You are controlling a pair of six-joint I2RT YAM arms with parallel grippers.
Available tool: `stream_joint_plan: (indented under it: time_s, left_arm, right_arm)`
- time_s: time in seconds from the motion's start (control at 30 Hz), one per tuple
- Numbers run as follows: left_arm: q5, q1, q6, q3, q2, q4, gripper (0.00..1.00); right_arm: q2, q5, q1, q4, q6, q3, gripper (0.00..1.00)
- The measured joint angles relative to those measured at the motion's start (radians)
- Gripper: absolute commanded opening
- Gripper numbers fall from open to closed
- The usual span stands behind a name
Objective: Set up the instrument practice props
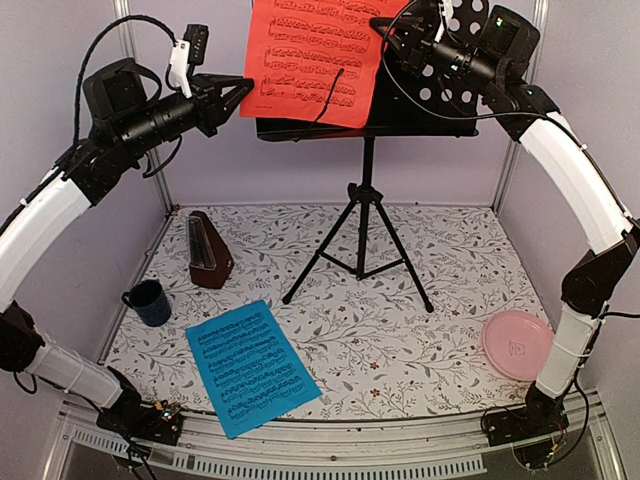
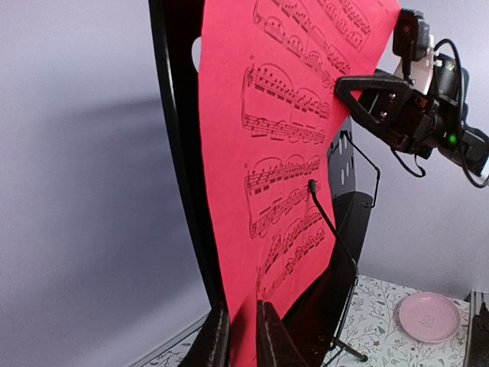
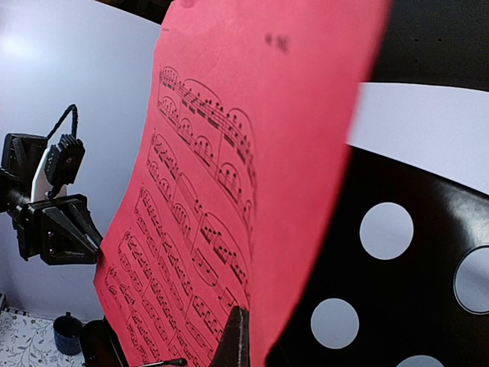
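The red sheet point(image 1: 310, 50) of printed music leans on the black perforated music stand point(image 1: 440, 100), high above the table on tripod legs. My left gripper point(image 1: 243, 92) is at the sheet's lower left edge. In the left wrist view its jaws point(image 2: 241, 321) stand narrowly apart with the red sheet point(image 2: 283, 153) between them. My right gripper point(image 1: 392, 42) is shut on the sheet's upper right edge. One finger point(image 3: 235, 340) lies on the red sheet point(image 3: 252, 153); the other is hidden behind it. The cyan sheet point(image 1: 250, 365) lies flat near the front. The brown metronome point(image 1: 208, 250) stands upright at the left.
A dark blue mug point(image 1: 148, 302) sits left of the cyan sheet. A pink plate point(image 1: 517, 343) lies at the front right. The stand's legs point(image 1: 360, 255) spread across the middle of the floral mat. A thin wire page holder point(image 2: 328, 222) lies over the red sheet.
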Motion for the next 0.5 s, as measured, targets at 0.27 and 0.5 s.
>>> stream_joint_plan:
  time_s: [0.27, 0.5]
  left_arm:
    - [0.047, 0.001, -0.020, -0.019, -0.003, 0.017, 0.00]
    - [0.072, 0.000, -0.054, -0.089, -0.003, 0.049, 0.00]
  right_arm:
    - [0.000, 0.006, 0.004, 0.014, -0.002, 0.000, 0.01]
    - [0.000, 0.013, 0.008, 0.020, -0.008, 0.000, 0.01]
